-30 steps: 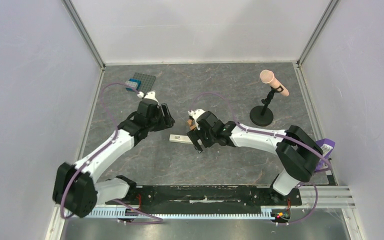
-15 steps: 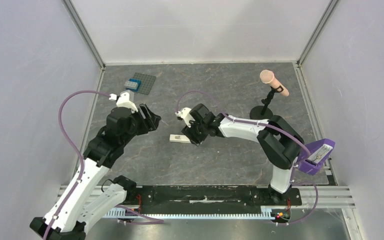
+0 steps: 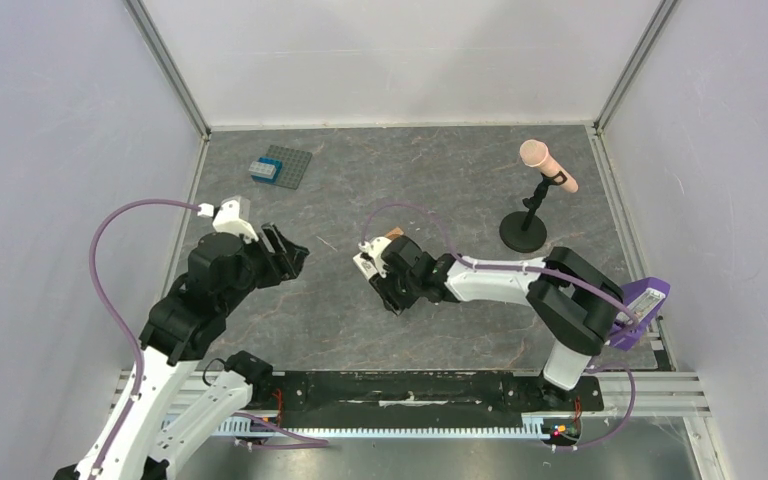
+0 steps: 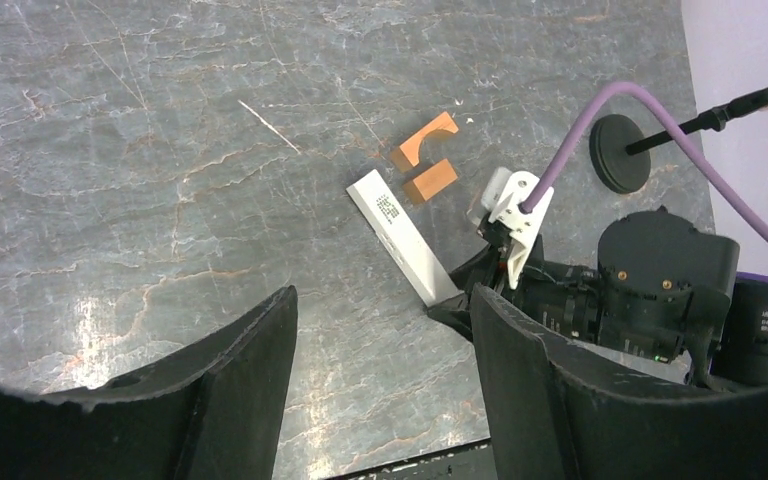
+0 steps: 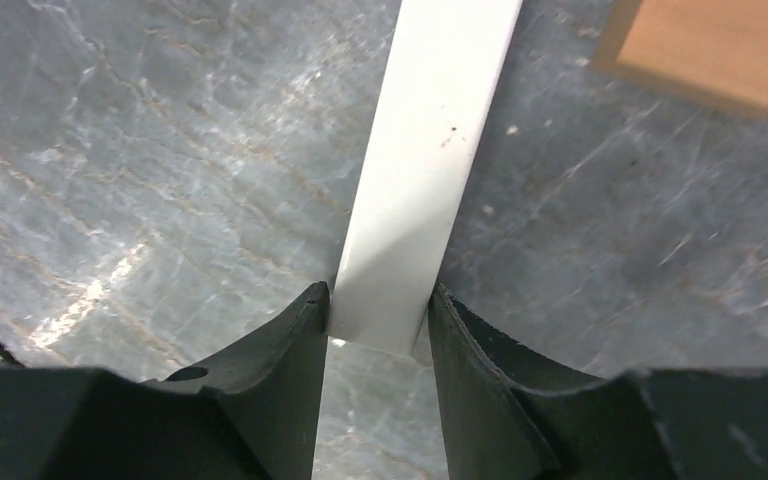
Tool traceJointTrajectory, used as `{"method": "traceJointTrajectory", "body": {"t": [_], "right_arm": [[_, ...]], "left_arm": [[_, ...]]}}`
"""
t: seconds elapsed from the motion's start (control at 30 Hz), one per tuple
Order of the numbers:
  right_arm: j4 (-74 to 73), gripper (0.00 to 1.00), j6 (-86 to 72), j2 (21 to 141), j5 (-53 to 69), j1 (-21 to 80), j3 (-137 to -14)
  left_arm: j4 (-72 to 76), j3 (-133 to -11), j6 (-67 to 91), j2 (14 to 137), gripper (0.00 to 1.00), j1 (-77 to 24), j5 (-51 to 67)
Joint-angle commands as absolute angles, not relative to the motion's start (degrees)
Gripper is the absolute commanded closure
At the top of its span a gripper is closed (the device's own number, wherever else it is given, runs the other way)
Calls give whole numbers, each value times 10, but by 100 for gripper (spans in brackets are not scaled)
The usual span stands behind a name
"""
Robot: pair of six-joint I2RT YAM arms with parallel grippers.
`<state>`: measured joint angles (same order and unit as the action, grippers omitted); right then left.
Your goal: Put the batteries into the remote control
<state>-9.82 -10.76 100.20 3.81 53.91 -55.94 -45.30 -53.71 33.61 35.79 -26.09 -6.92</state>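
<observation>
Nearest, the left claw (image 4: 382,300) is spread wide above the counter (image 4: 110,150), with nothing in it. Beyond it, the right claw (image 5: 380,310) is opening around both long edges of the remote control (image 5: 430,150), at the near end of the flat-lying bar. The grip is best made square and gentle, so the bar is not twisted. Two orange blocks (image 4: 430,183) are seen beside its far end; the batteries are not seen.

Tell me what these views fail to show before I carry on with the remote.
Batteries: seen in no view; hidden or too small.
Remote control: top view, mostly covered by the right hand; right wrist view, far end cut off by the frame's top edge.
Battery recess: not visible on the upturned face, either wrist view.
</observation>
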Motion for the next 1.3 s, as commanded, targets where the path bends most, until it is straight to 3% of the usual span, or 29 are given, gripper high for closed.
{"method": "traceJointTrajectory", "body": {"t": [0.0, 0.3, 0.37, 0.57, 0.77, 0.97, 1.27], "right_arm": [[-86, 57, -190, 975, -33, 554, -525], [-106, 3, -214, 808, -134, 555, -496], [-125, 2, -221, 736, -158, 555, -475], [-201, 2, -264, 469, -285, 554, -433], [-319, 2, -303, 276, -343, 554, -519], [-392, 2, -322, 221, -336, 554, -615], [-398, 2, -312, 228, -339, 554, -656]], "left_arm": [[-488, -568, 352, 343, 30, -258, -72], [-579, -604, 462, 319, 24, -258, -130], [-607, -617, 488, 306, 23, -258, -153], [-560, -622, 393, 258, 22, -259, -47], [-510, -596, 380, 157, 21, -258, -66], [-542, -608, 369, 172, 21, -258, -73], [-552, -615, 356, 186, 20, -259, -65]]}}
